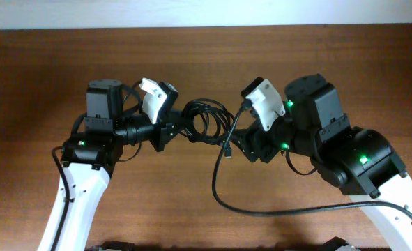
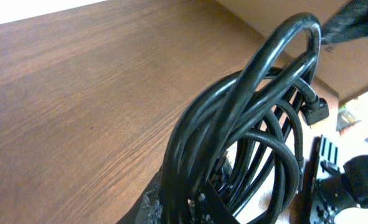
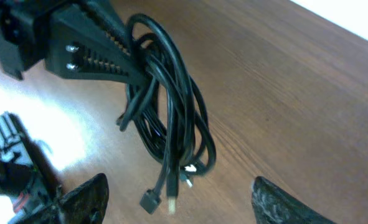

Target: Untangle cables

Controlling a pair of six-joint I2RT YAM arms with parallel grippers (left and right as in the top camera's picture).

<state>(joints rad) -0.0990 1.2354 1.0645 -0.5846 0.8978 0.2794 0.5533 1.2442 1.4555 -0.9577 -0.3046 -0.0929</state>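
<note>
The cables are one bundle of thin black loops (image 1: 204, 118), held above the table between the two arms. My left gripper (image 1: 178, 125) is shut on the bundle's left side. In the left wrist view the loops (image 2: 246, 124) rise out of the shut jaws (image 2: 199, 208). In the right wrist view the left gripper's ribbed fingers (image 3: 103, 59) clamp the bundle (image 3: 168, 106), and plug ends (image 3: 171, 200), one gold tipped, hang from its bottom. My right gripper (image 3: 184, 205) is wide open and empty, its fingers on either side of the hanging plugs, not touching them; it also shows in the overhead view (image 1: 239, 141).
A thicker black arm cable (image 1: 223, 199) runs from the right wrist down across the wooden table (image 1: 52, 70) and off to the right. A pale wall edges the table at the back.
</note>
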